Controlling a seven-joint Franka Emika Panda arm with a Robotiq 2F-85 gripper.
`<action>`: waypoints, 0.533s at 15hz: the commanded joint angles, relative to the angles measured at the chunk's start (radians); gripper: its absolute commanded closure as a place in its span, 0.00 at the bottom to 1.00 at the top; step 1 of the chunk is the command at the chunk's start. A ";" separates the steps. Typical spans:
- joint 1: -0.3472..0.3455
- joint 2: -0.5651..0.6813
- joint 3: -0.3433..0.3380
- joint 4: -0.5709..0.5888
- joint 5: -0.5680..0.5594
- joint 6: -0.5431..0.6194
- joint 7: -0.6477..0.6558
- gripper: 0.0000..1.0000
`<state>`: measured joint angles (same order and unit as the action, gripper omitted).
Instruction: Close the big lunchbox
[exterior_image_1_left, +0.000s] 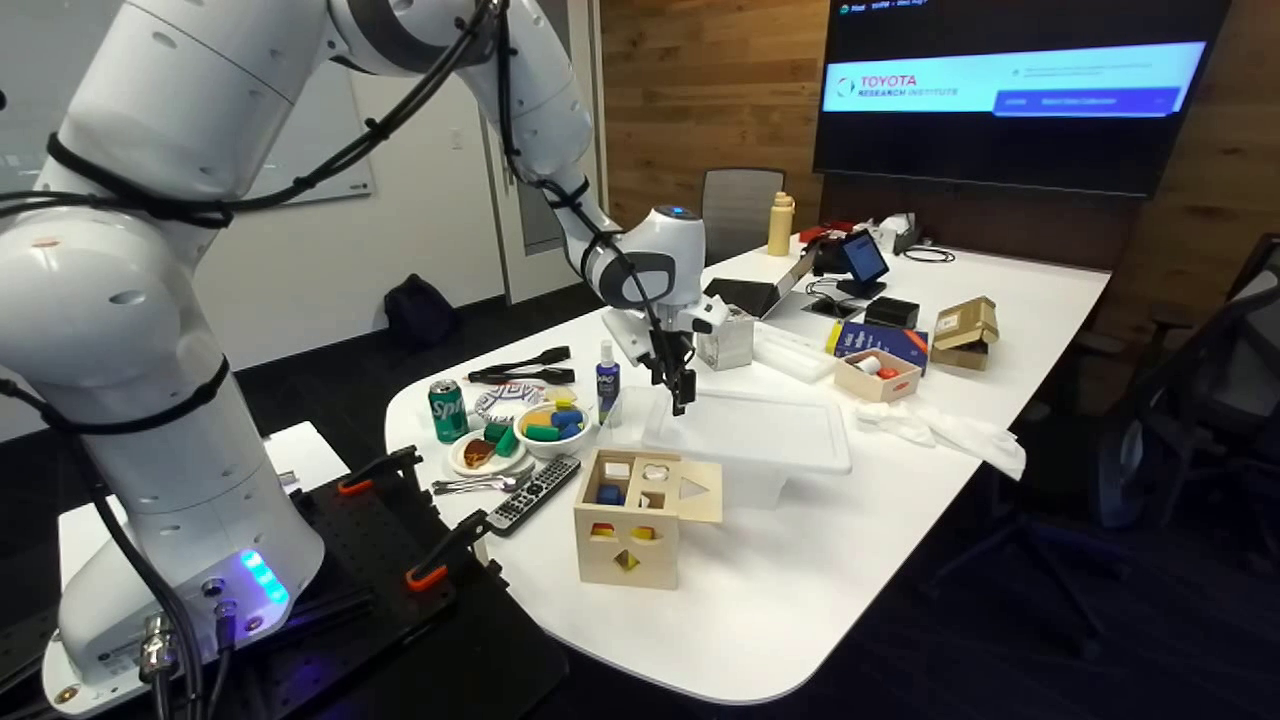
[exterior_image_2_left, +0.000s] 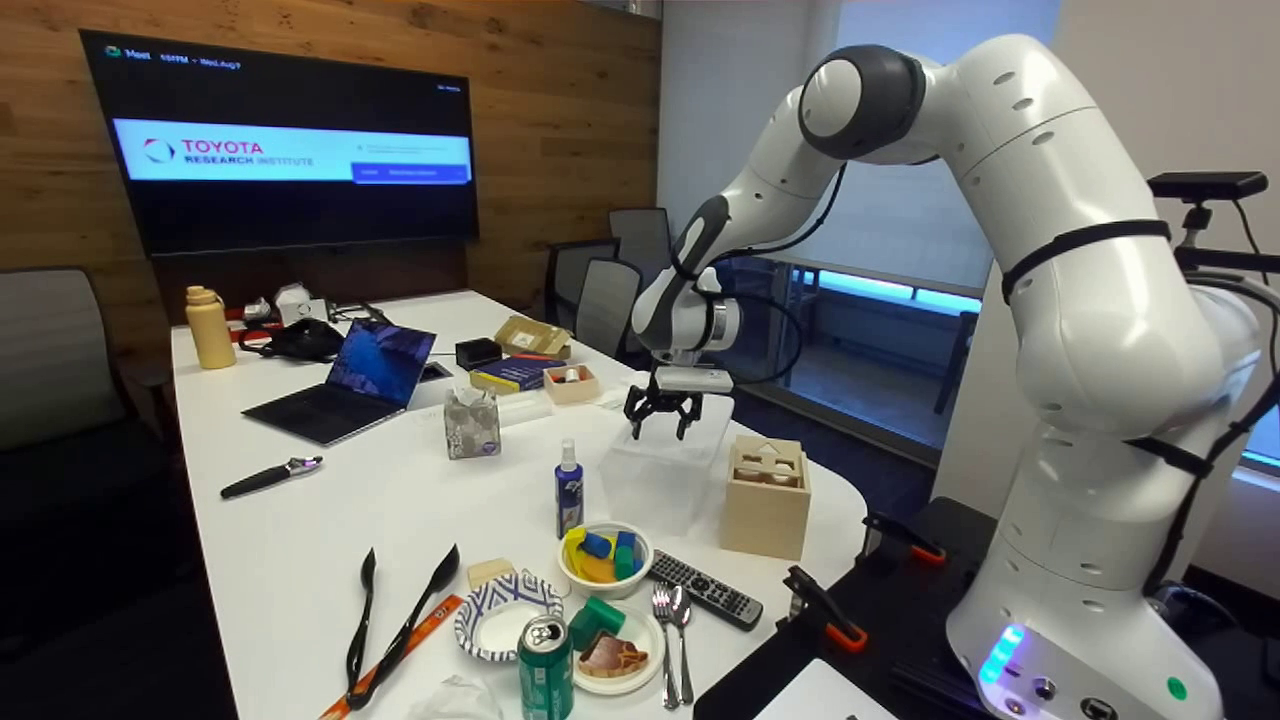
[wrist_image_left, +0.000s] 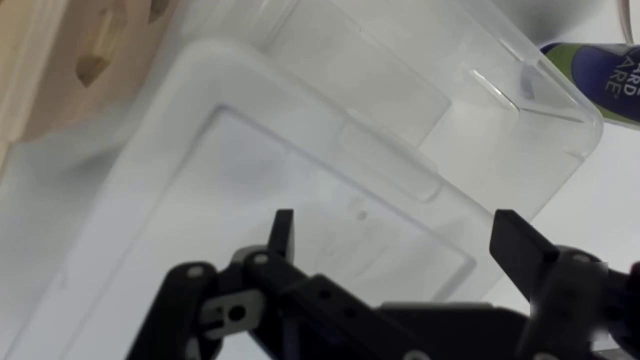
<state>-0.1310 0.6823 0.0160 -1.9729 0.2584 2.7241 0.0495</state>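
Note:
The big lunchbox is a wide, translucent white container; it also shows in an exterior view and in the wrist view. Its flat white lid lies off to one side across it. The end beside the spray bottle is uncovered, and the lid overhangs the opposite side. In the wrist view the lid fills the lower left and middle. My gripper is open and empty above the lid's edge, near one corner; it shows in both exterior views. I cannot tell whether the fingertips touch the lid.
A wooden shape box stands close beside the lunchbox. A blue spray bottle stands at its open end. A bowl of coloured blocks, a remote and a green can are nearby. A tissue box stands farther back.

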 joint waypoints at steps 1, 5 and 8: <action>-0.012 0.044 0.014 0.066 -0.001 -0.049 0.003 0.00; -0.036 0.066 0.046 0.101 0.008 -0.123 -0.033 0.00; -0.060 0.071 0.077 0.122 0.023 -0.212 -0.071 0.00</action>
<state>-0.1528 0.7465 0.0536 -1.8885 0.2582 2.6053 0.0313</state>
